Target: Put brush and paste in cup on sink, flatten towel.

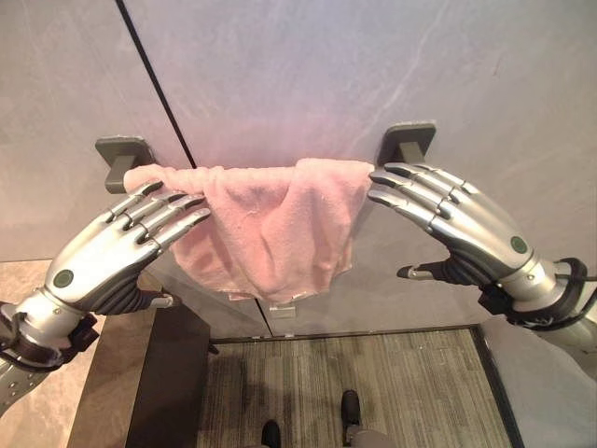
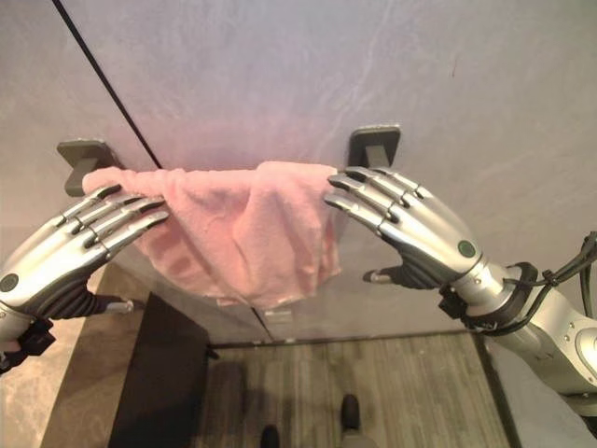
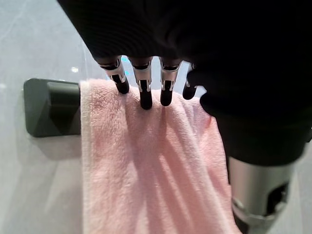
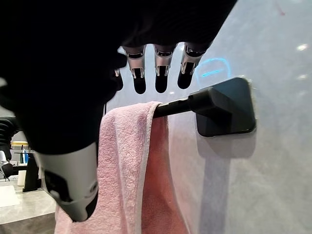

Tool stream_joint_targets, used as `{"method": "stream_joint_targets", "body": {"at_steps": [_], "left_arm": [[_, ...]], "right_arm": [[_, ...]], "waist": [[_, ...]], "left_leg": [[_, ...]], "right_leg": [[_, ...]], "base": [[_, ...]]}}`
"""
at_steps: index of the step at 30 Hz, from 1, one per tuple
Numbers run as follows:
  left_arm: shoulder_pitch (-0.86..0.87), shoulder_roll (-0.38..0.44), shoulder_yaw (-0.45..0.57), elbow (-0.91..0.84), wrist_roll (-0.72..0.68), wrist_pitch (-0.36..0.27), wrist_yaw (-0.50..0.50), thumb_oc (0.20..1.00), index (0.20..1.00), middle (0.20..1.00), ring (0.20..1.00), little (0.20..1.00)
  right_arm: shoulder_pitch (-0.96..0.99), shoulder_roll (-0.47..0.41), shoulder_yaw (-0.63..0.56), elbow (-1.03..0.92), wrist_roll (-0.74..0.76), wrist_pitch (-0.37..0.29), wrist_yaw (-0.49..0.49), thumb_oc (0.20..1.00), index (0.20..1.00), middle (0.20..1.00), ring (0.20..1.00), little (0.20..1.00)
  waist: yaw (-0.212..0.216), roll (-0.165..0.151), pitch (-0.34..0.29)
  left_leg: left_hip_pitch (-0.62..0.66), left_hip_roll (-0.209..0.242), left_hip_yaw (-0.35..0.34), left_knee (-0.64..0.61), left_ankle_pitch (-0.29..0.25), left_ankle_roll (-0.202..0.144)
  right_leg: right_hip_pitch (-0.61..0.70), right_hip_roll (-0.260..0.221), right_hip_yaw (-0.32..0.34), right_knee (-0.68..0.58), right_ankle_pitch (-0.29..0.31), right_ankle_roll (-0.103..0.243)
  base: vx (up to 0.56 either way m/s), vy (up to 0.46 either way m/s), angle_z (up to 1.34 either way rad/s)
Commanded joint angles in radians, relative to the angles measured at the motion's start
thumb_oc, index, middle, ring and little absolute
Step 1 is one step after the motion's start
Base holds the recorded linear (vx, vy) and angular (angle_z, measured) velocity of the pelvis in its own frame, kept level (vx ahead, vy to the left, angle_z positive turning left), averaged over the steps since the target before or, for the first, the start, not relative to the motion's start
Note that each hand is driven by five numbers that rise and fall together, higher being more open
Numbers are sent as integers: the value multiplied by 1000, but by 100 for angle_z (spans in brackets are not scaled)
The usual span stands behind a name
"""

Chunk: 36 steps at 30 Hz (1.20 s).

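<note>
In the left eye view a pink towel point(image 1: 266, 224) hangs over a dark rail fixed to the grey wall by two brackets point(image 1: 123, 157); it is bunched toward the middle and sags in folds, so it is not yet flat; the left hand point(image 1: 112, 250) lies with straight fingers on the towel's end by the left bracket, and the right hand point(image 1: 457, 219) reaches with straight fingers to the towel's other end, by the right bracket.

The right eye view gives the same scene; the right hand's fingertips point(image 2: 336, 191) look to be just at the cloth's edge, though I cannot say for sure that they touch it.

In the left wrist view the fingers point(image 3: 145, 95) are straight and spread a little, dark tips resting on the top of the towel just beside the bracket.

In the right wrist view the fingers point(image 4: 161, 73) are straight and hang just above the bare stretch of rail point(image 4: 175, 106) between towel and bracket, apart from it.

The towel looks soft, light and limp; it should slide on the rail if its top edge is pushed or pinched at each end and drawn outward. No cup shows here; of containers nothing can be told.
</note>
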Motion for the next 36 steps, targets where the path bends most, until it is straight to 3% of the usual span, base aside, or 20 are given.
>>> {"method": "stream_joint_targets", "body": {"at_steps": [1,8,20,24,25,31,36], "left_arm": [[4,39,15,53,20,12,70,1000,1000,1000,1000,1000],[-19,17,62,19,37,18,140,1000,1000,1000,1000,1000],[21,-27,129,-19,-42,13,118,1000,1000,1000,1000,1000],[-5,-45,91,18,-45,19,99,1000,1000,1000,1000,1000],[-51,-69,31,53,-104,20,86,1000,1000,1000,1000,1000],[-179,-100,-118,182,-165,32,62,1000,1000,1000,1000,1000],[-235,-109,-171,210,-171,36,58,1000,1000,1000,1000,1000]], "right_arm": [[-67,12,34,-15,-3,7,-18,1000,1000,1000,1000,1000],[-152,58,89,-58,14,1,-35,1000,1000,1000,1000,1000],[-198,83,133,-86,58,8,7,1000,1000,1000,1000,1000],[-297,80,211,-72,68,17,49,1000,1000,1000,1000,1000],[-357,106,258,-71,95,19,70,1000,1000,1000,1000,1000],[-469,147,362,-11,102,37,105,1000,1000,1000,1000,1000],[-530,158,408,40,59,50,105,1000,1000,1000,1000,1000]], "waist": [[-2,-54,-41],[5,-52,-52],[15,-55,-64],[22,-55,-66],[21,-61,-72],[16,-54,-72],[15,-57,-64]], "left_leg": [[-38,-23,19,6,23,-17],[-24,-27,29,6,13,-12],[11,-30,39,6,-4,-4],[28,-31,50,9,-9,-3],[32,-30,54,10,-8,-4],[34,-26,62,8,-6,-6],[34,-28,66,8,-9,-1]], "right_leg": [[25,-96,14,2,23,107],[31,-98,26,2,21,107],[54,-99,36,2,11,106],[66,-97,44,3,5,103],[68,-95,47,3,5,101],[63,-89,55,4,8,99],[53,-83,72,4,13,100]], "base": [[33,30,-6],[23,22,-7],[10,5,-4],[8,3,-6],[2,-4,-6],[-2,2,-3],[2,10,-6]]}}
